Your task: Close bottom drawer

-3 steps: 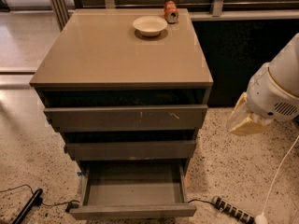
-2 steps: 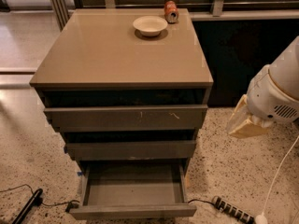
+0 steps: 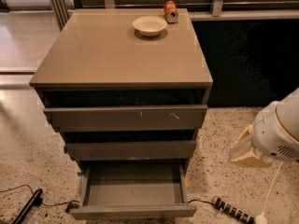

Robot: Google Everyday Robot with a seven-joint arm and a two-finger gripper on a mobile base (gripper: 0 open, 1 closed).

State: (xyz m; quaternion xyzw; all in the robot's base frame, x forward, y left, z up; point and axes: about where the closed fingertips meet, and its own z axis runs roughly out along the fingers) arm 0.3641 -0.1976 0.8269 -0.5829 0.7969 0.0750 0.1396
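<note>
Here, the bottom drawer (image 3: 133, 191) stands pulled well out at the foot of the cabinet (image 3: 117, 55), while the tool (image 3: 246, 150) (its opening cannot be told) hangs apart, off to the right.

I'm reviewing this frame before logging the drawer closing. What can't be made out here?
All in the camera view:
- Hand, low at the right beside the cabinet: mostly hidden by the white arm, which the right edge cuts off.
- Bottom drawer: open, its rear hidden under the middle drawer.
- Top drawer and middle drawer: insides lost in shadow.
- Can: label too small to read.
</note>
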